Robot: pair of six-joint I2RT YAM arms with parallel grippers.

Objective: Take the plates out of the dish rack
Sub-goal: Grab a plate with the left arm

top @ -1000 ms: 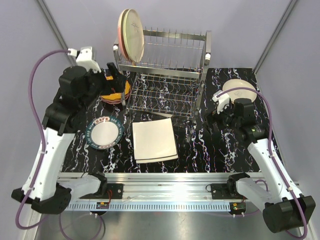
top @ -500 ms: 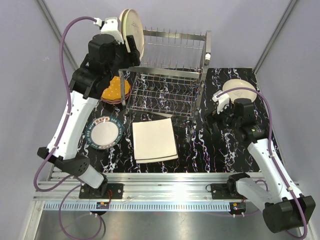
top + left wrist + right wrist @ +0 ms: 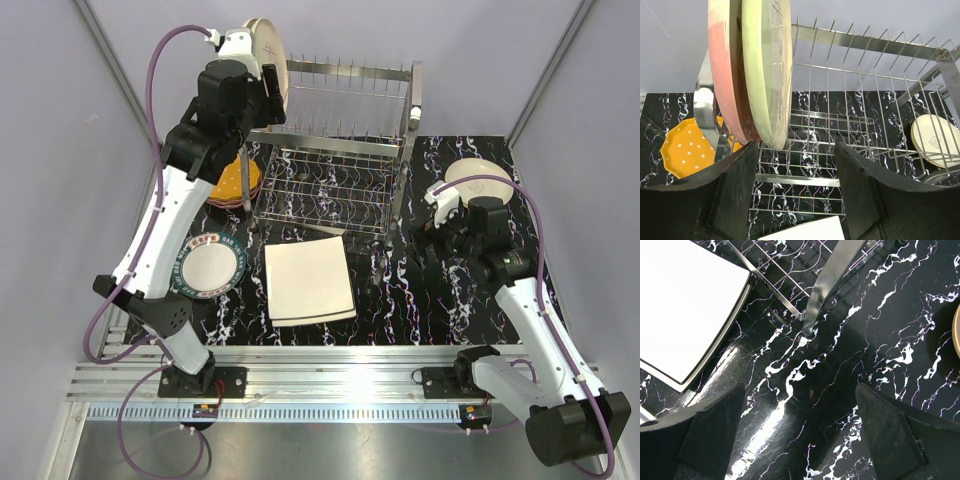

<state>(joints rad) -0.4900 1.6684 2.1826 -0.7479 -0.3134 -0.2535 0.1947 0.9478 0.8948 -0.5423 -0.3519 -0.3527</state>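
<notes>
Lying flat at the far left of the table (image 3: 400, 290): the orange plate (image 3: 228, 180) on top of a small stack, with the patterned-rim plate (image 3: 208, 266) resting nearer the bases.

The left gripper (image 3: 796, 162) is hovering high at the upper-left corner of the dish rack (image 3: 340, 150). Its fingers are standing partly apart and holding nothing. Just above them two plates are standing on edge in the top tier: the pink plate (image 3: 722, 65) outermost and the cream plate (image 3: 767, 70) beside it, a gap showing between the two.

Judging by looks, these are glazed ceramic: stiff, heavy for their thickness, slick and chippable. The best hold is probably a pinch across the rim of one plate only, then a lift straight up clear of the pegs. The neighbour is likely to drag along or tip.

The square plates (image 3: 308, 278) are sitting stacked at centre front. The rack's lower tier is showing no plates.

The right gripper (image 3: 800, 405) is hanging low over bare table with its fingers spread wide, carrying nothing. The round cream plate (image 3: 478, 180) is lying behind it.
</notes>
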